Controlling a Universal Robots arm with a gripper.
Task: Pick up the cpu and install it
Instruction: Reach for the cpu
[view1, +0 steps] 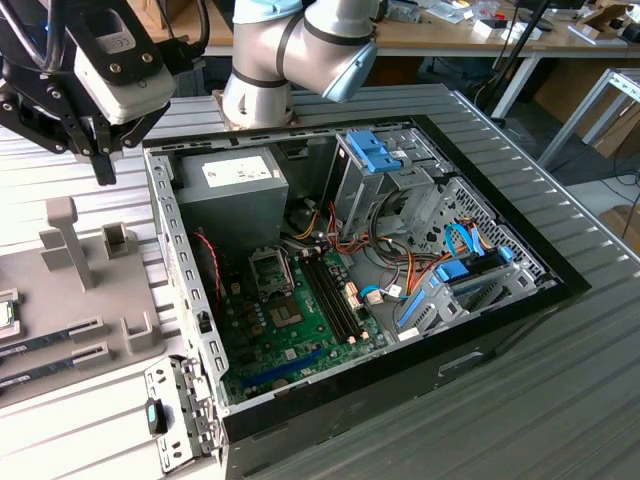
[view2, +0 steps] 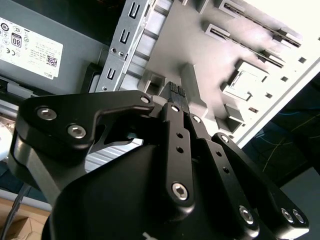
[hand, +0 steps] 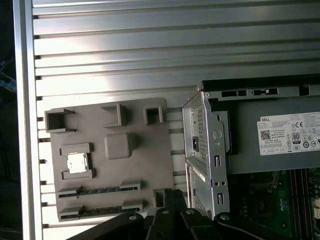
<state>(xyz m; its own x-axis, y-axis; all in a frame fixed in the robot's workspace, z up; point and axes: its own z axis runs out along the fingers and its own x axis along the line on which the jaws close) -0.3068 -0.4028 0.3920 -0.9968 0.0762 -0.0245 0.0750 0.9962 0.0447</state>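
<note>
The cpu (hand: 76, 162), a small silvery square chip, lies in a recess of the grey holder tray (hand: 150, 150) beside the open computer case. In the exterior view the cpu (view1: 5, 314) sits at the picture's left edge, partly cut off. My gripper (view1: 103, 168) hangs above the tray, well apart from the cpu. Its black fingertips (view2: 172, 89) are pressed together with nothing between them. Inside the case, the silvery socket frame (view1: 270, 270) sits on the green motherboard (view1: 290, 335).
Two long memory sticks (hand: 97, 190) lie in slots of the tray. A tall grey post (view1: 64, 240) rises from the tray. The case's metal side wall (view1: 170, 250) and grey power supply (view1: 228, 190) stand close to my gripper. Cables and drive cages fill the case's right half.
</note>
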